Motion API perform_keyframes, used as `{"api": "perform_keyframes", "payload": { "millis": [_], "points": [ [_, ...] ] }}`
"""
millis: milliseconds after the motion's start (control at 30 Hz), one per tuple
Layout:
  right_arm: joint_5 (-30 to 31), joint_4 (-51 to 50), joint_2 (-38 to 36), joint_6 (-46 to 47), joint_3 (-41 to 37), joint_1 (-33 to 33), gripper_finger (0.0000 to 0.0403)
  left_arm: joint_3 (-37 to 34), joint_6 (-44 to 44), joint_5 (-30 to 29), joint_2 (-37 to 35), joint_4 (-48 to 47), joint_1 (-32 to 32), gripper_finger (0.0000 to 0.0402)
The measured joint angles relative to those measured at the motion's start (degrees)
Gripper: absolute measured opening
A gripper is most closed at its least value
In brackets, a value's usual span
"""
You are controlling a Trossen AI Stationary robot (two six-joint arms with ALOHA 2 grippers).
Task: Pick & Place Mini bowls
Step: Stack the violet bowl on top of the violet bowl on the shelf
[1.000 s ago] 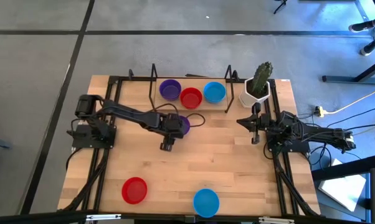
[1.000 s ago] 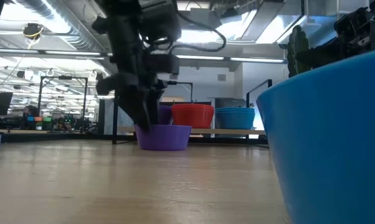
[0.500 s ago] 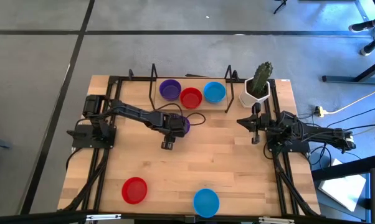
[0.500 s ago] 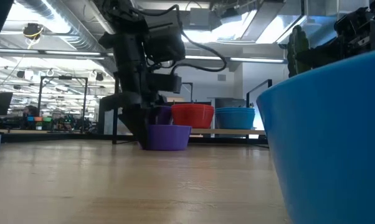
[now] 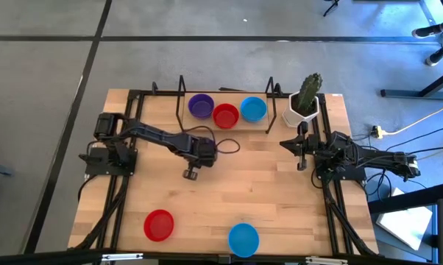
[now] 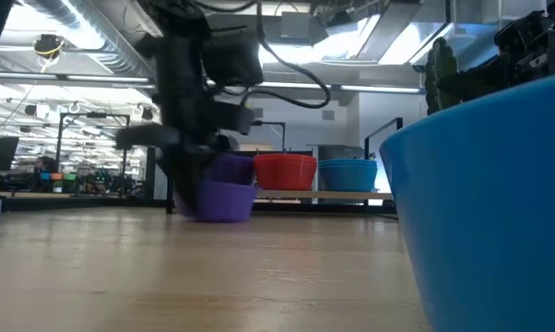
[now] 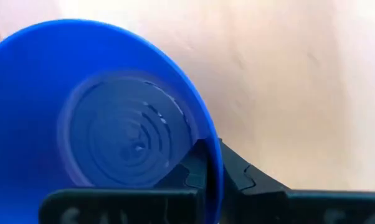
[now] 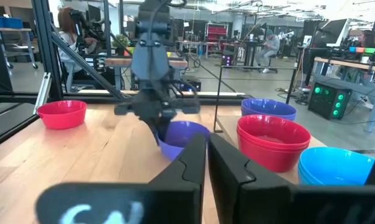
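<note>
Clamped on the rim of a purple mini bowl point(image 6: 224, 199), one finger inside and one outside: left gripper point(image 5: 204, 151), near the middle of the wooden table point(image 5: 266, 191). Bowl tilted, held low over the wood, just in front of the black wire rack point(image 5: 225, 96) at the far edge. Pinched together on nothing: right gripper point(image 5: 301, 163), parked at the right side of the table, just in front of the white pot with a cactus point(image 5: 304, 99). In the rack, side by side: purple bowls point(image 5: 201, 106), red bowls point(image 5: 226, 115), light blue bowls point(image 5: 253, 109). Near the front edge, well apart from the rack: a single red bowl point(image 5: 159, 224) and a single light blue bowl point(image 5: 243, 238).
</note>
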Motion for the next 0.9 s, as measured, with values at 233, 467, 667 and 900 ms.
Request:
{"api": "perform_keyframes", "payload": {
  "millis": [233, 467, 667, 900],
  "points": [
    [-0.1, 0.0, 0.0, 0.0, 0.0, 0.0, 0.0021, -0.1, -3.3, 1.0, -11.3, -8.6, -3.3, 0.0004],
    [-1.8, -0.2, 0.0, 0.1, 0.0, 0.0, 0.0021, -7.9, -8.5, 3.3, -32.1, -6.0, -5.9, 0.0004],
    [-1.9, -0.2, 0.0, 0.5, 0.0, 0.0, 0.0021, -24.9, -17.6, -2.4, -53.4, 9.5, -6.8, 0.0004],
    [-1.9, 0.0, 0.0, 1.3, 0.0, 0.0, 0.0021, -35.9, -26.5, -4.8, -69.5, 10.7, -8.2, 0.0004]
  ]
}}
